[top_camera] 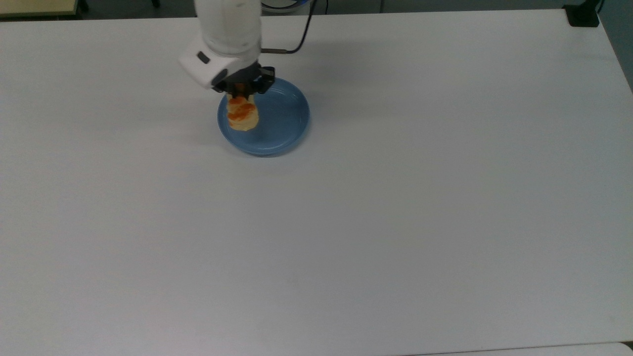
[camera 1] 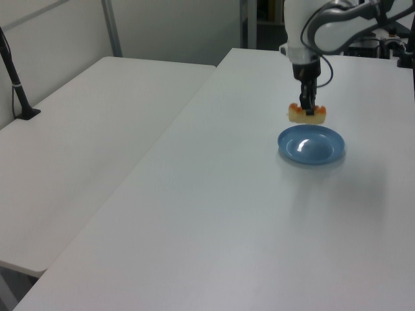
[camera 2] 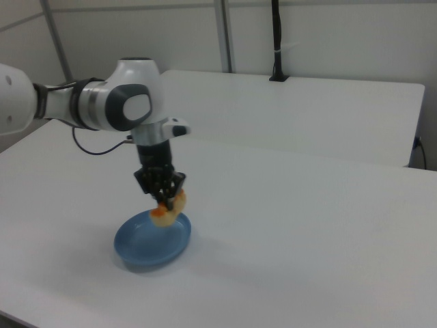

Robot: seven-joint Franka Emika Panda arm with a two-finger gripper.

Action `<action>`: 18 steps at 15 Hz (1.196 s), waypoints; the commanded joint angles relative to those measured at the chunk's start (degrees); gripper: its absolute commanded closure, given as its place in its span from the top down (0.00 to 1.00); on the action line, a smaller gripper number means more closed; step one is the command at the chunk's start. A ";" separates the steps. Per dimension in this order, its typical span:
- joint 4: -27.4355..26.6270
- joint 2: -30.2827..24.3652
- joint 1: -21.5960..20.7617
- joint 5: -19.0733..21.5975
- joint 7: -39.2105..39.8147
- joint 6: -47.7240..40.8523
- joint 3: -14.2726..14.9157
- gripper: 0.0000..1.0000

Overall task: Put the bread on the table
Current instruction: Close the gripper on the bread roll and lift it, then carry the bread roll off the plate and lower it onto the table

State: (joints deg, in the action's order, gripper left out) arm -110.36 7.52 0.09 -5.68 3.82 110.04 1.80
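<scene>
— White table (top_camera: pixel 395 222) fills the foreground of the top view; what sits further up?
— Upper centre of the frame, a blue plate (top_camera: pixel 282 123), bare inside.
— And the bread (camera 1: pixel 307 115)?
— Lifted clear above the plate's far rim in the left view, the gripper (camera 1: pixel 307 107) fingers clamped on it
</scene>
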 commanded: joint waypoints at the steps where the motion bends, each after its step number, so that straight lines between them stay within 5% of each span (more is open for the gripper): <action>1: 6.45 4.94 6.65 -0.29 9.78 -1.50 0.40 0.21; 11: 7.88 14.18 18.88 -3.28 17.80 6.31 0.49 0.34; 12: 7.88 14.45 19.41 -3.63 17.80 7.37 0.49 0.50; 14: 7.88 14.28 20.03 -3.90 17.72 7.47 0.49 1.00; 18: 11.12 13.66 19.59 -3.81 16.92 4.67 -0.04 1.00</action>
State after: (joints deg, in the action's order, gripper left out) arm -102.14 21.76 20.13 -8.67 21.01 117.34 2.33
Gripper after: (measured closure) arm 0.339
